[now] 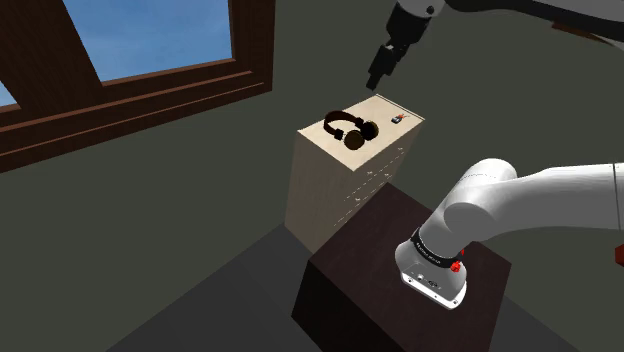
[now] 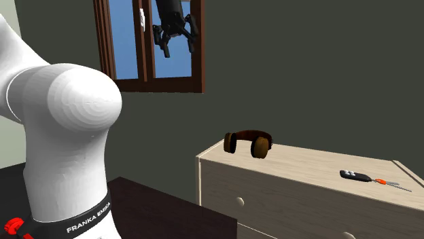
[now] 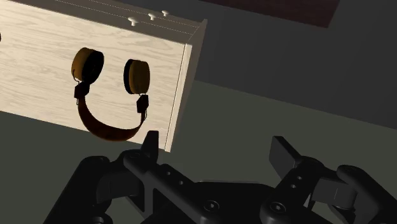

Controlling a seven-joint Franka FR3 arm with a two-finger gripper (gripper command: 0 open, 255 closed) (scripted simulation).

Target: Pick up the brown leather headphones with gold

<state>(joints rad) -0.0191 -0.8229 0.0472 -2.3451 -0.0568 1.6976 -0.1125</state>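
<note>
Headphones (image 1: 350, 130) (image 2: 249, 142) (image 3: 137, 76) lie on the top of the dresser (image 1: 330, 190) (image 2: 306, 170) (image 3: 38, 76), near one end of it. They have a thin dark brown band in a curve and two round cups with lighter, golden-brown faces. Nothing touches them.

The window (image 1: 150, 40) (image 2: 149, 41) is in the dull grey-green wall behind the dresser. Its frame is dark brown wood and its panes are plain blue.

The arm (image 1: 540, 200) (image 2: 54, 136) is smooth and white with rounded joints, and a black ring goes around its base. It rises from the stand and reaches high over the dresser.

The stand (image 1: 350, 290) (image 2: 156, 210) is a dark, flat-topped box just beside the dresser's front.

The dresser is a tall box of pale wood with a fine grain. Small round knobs are on its drawer fronts.

The gripper (image 1: 375, 80) (image 2: 178, 47) (image 3: 216, 149) is black and angular. It hangs in the air well above the dresser, a little past the end where the headphones lie. Its two fingers stand wide apart and hold nothing.

A key (image 1: 398, 119) (image 2: 357, 176) lies flat on the dresser's top near the other end, well apart from the headphones. It has a small black body, an orange part and a thin grey blade.
</note>
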